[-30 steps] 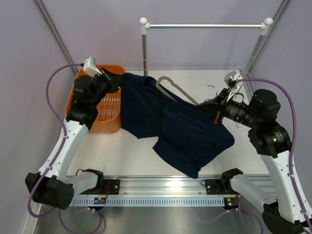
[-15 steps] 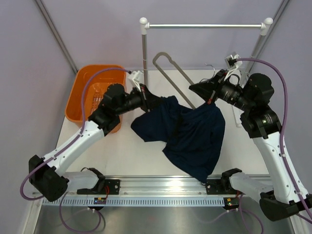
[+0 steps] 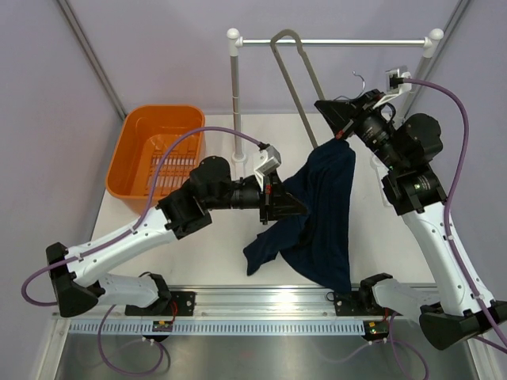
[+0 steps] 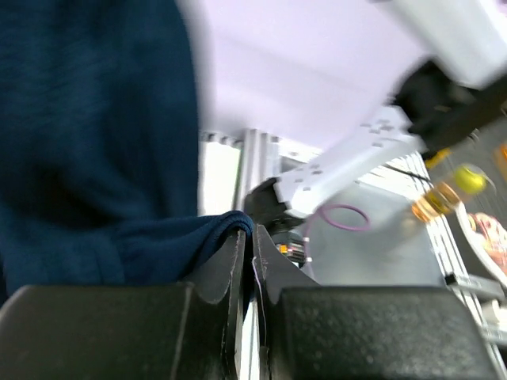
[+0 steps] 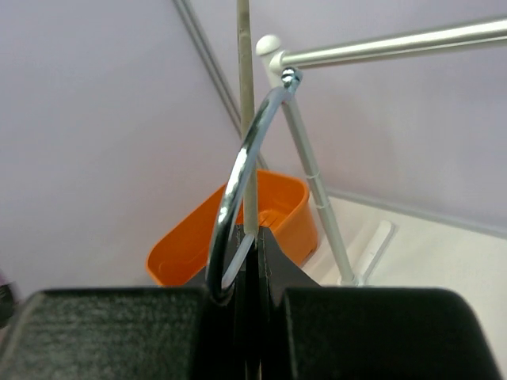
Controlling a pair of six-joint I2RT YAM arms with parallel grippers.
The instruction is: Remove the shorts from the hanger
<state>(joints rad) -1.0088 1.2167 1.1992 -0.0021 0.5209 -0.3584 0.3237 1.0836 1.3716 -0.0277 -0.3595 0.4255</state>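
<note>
The hanger, a long grey loop, stands steeply tilted with its rounded end up by the rail. My right gripper is shut on its lower end; in the right wrist view the chrome bar runs up from between the closed fingers. The dark navy shorts hang limp from the hanger's low end, just below that gripper, down toward the front rail. My left gripper is shut on a fold at their left edge. The left wrist view shows blue cloth pinched at the fingertips.
A silver rail stand with white caps spans the back, its left post beside the hanger. An orange basket sits at the back left, also seen as the orange basket from the right wrist. Grey walls close in both sides.
The right arm has raised the hanger to nearly upright by the rail. The left gripper has pulled the shorts rightward from the basket; they now hang bunched at the hanger's bottom.
</note>
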